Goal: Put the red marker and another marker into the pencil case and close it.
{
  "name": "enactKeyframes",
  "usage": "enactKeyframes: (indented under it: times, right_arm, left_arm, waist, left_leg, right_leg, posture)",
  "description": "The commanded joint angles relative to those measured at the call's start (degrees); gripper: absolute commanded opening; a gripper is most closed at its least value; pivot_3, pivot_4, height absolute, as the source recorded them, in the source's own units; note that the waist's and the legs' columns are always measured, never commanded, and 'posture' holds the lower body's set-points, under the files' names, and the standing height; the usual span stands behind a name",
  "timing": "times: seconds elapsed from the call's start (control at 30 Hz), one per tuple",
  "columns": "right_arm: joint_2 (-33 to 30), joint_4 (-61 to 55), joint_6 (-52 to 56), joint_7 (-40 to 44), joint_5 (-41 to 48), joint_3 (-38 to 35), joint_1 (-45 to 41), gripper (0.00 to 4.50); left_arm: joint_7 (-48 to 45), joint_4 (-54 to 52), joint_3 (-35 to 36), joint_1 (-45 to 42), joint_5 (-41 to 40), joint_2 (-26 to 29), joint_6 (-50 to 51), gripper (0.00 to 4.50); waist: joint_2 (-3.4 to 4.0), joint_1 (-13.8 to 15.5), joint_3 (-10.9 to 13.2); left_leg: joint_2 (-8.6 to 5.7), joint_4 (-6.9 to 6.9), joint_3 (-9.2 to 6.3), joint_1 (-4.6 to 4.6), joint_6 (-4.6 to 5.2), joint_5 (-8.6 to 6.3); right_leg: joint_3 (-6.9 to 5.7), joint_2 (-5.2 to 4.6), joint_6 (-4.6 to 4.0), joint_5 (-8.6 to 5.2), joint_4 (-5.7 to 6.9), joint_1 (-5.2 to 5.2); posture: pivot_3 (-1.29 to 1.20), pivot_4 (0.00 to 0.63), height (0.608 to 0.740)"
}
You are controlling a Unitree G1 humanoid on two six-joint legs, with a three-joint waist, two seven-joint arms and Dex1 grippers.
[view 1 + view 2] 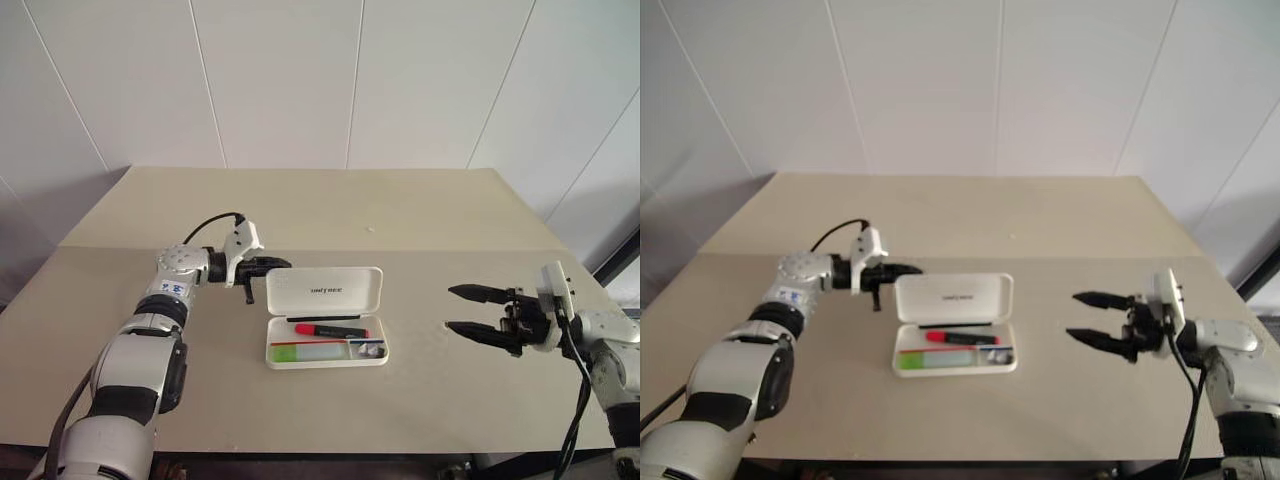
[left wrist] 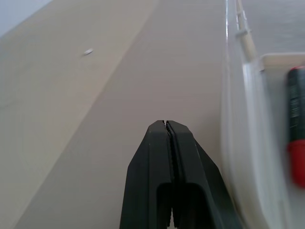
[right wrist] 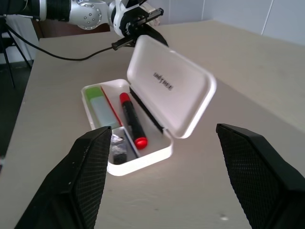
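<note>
The pencil case [image 1: 326, 322] lies open near the middle of the tan table [image 1: 400, 215]. It is a flat white hard-plastic box with rounded corners; its hinged lid [image 1: 325, 291] stands raised at the 12 o'clock side of the tray and carries a short line of small dark lettering. Inside the tray, the red marker [image 1: 331, 329] lies lengthwise: a slim black barrel with a red cap pointing toward 9 o'clock. Just beside it, toward 6 o'clock, lies another marker [image 1: 310, 351], thick and light green at one end and pale bluish along the rest. A thin red stripe runs along the tray between the two. A small compartment at the tray's 3 o'clock end holds small dark items [image 3: 117, 149] too unclear to identify.

The left gripper [image 1: 272, 265] sits at about 10 o'clock from the case, its black fingers pressed together and empty, tips just behind the lid's upper left corner; contact cannot be judged. The right gripper [image 1: 466, 310] hovers well apart from the case at 3 o'clock, fingers spread wide, pointing toward it and holding nothing.
</note>
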Motion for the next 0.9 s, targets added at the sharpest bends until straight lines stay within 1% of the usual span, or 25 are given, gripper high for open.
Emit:
enactKeyframes:
  times: [0.03,0.13,0.3,0.4,0.6,0.73,0.87,0.9]
  right_arm:
    - [-2.06,4.09,-3.15,2.9,-1.38,-0.85,-3.29,4.5]
    - [-2.16,5.75,-3.95,2.94,-2.06,-0.64,-4.87,4.5]
    - [-1.99,4.74,-3.56,3.39,-1.98,-0.54,-4.38,4.5]
    - [-1.76,3.96,-3.26,3.58,-1.53,-0.56,-4.13,4.5]
    - [-1.45,3.51,-2.91,3.87,-1.46,-0.05,-4.42,4.5]
    - [-1.38,3.27,-2.79,3.94,-1.33,0.15,-4.55,4.5]
    - [-1.43,2.52,-2.63,4.05,-0.95,0.34,-4.1,4.5]
    - [-1.43,2.2,-2.52,4.0,-0.79,0.34,-3.88,4.5]
  left_arm:
    - [-8.65,-1.08,1.54,-1.68,-2.37,-0.37,0.5,0.04]
    - [-14.73,-1.86,1.86,-1.66,-3.43,-0.59,0.85,0.04]
    - [-20.84,-3.57,1.01,-1.28,-4.6,-0.7,0.48,0.04]
    - [-21.19,-5.78,-3.16,-0.2,-6.21,-0.31,-0.75,0.04]
    - [-21.19,-11.09,-14.54,1.92,-10.35,1.14,-3.95,0.04]
    - [-21.19,-13.08,-19.87,2.48,-12.72,2.06,-5.67,0.04]
    - [-21.19,-11.31,-22.82,2.11,-7.74,2.98,-12.06,0.04]
    - [-21.19,-11.53,-23.57,2.32,-7.77,3.14,-12.91,0.04]
  waist:
    - [0.01,0.03,0.0]
    - [0.01,0.1,0.01]
    - [0.02,0.15,0.01]
    - [0.02,0.2,0.01]
    - [0.02,0.1,0.02]
    - [0.03,0.18,0.02]
    - [0.03,0.12,0.02]
    - [0.04,0.1,0.02]
  left_leg:
    - [0.0,0.01,0.0,0.0,0.0,0.0]
    - [-0.01,0.0,0.0,-0.01,0.0,0.0]
    - [-0.01,0.01,-0.01,-0.03,0.0,0.0]
    - [-0.01,0.02,-0.02,-0.02,-0.01,0.0]
    - [0.0,0.03,-0.02,-0.01,-0.01,0.0]
    - [0.0,0.06,-0.02,-0.01,-0.01,0.0]
    - [-0.01,0.07,-0.01,0.0,-0.01,0.0]
    - [-0.01,0.06,-0.01,0.0,-0.01,0.0]
  right_leg:
    - [0.0,-0.01,0.0,0.0,0.0,0.0]
    - [0.0,0.0,0.0,0.0,-0.01,-0.01]
    - [0.0,-0.02,0.01,-0.01,-0.01,-0.01]
    - [0.0,-0.02,0.01,-0.01,0.02,-0.01]
    - [0.03,-0.02,0.01,-0.01,0.06,-0.01]
    - [0.03,-0.02,0.01,-0.01,0.07,-0.01]
    - [0.04,-0.02,0.01,-0.01,0.06,0.0]
    - [0.05,-0.01,0.01,-0.01,0.06,-0.01]
  posture:
    - [0.0,0.15,0.74]
    - [0.0,0.15,0.74]
    - [0.0,0.15,0.74]
    - [0.0,0.15,0.74]
    - [0.0,0.15,0.74]
    - [0.0,0.15,0.74]
    - [0.0,0.15,0.74]
    - [0.0,0.15,0.74]
